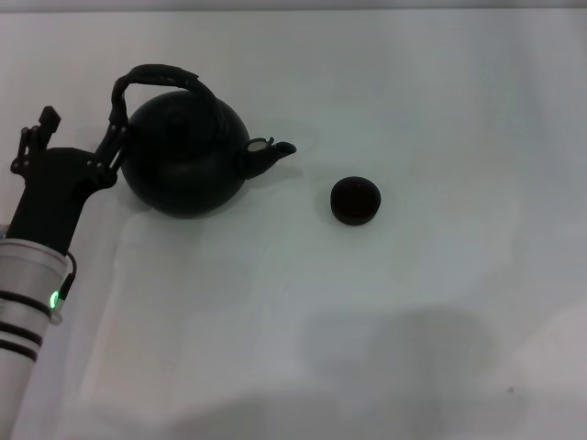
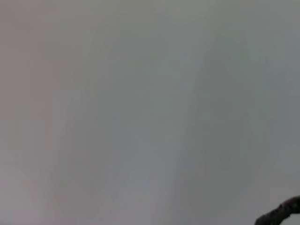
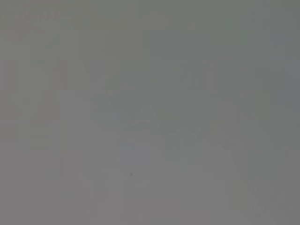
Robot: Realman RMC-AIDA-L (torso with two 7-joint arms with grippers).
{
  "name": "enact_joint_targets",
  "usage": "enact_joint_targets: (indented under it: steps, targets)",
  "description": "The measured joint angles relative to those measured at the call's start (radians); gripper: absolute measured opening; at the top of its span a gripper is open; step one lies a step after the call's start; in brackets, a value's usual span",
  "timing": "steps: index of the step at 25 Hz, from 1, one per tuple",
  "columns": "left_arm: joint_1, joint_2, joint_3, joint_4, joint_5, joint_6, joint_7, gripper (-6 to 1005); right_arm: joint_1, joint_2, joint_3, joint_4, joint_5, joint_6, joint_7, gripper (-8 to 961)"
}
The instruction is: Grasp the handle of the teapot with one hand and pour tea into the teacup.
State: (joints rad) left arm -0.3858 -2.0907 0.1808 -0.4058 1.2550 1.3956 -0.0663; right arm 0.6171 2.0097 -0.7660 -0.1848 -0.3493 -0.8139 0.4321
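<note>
Round, matte black teapot (image 1: 186, 156) on a pale, smooth white bench (image 1: 413, 321), bulbous in body, with a short stubby spout (image 1: 273, 152) pointing away from the left claw (image 1: 83, 128), toward the teacup (image 1: 355, 201). Thick arched handle (image 1: 160, 80) of rough, wrapped texture, looping over the pot's top, its nearer foot right at the claw's fingers. Tiny, low, bowl-like teacup in black-brown, handleless, well apart from the claw on the far side of the teapot, clear of the spout tip.

Left claw black, linkage-built, on a silver arm with dark bands and a green light, cut off at the frame edge. One finger (image 1: 115, 137) against the teapot's side at the base of the handle, the other finger (image 1: 38, 128) spread well away from the pot. Wide open, closed on nothing; touching or merely beside the pot, hard to tell, black blending with black.

Left wrist view nearly all blank pale surface, only a dark, rough curved sliver (image 2: 281, 213) at one corner, too little to identify. Right wrist view a featureless grey field. Right claw outside every view.
</note>
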Motion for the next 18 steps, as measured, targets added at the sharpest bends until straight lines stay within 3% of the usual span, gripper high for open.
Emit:
enact_joint_targets:
  steps: [6,18]
  targets:
    - [0.024,0.0,0.0,0.021,-0.002,0.047,-0.051,892,-0.004,0.001,-0.083,0.003,-0.001,0.001,-0.001,842]
    - [0.043,0.003,-0.016,0.111,-0.016,0.112,-0.166,893,-0.023,0.005,-0.114,0.029,0.0,0.002,0.002,842]
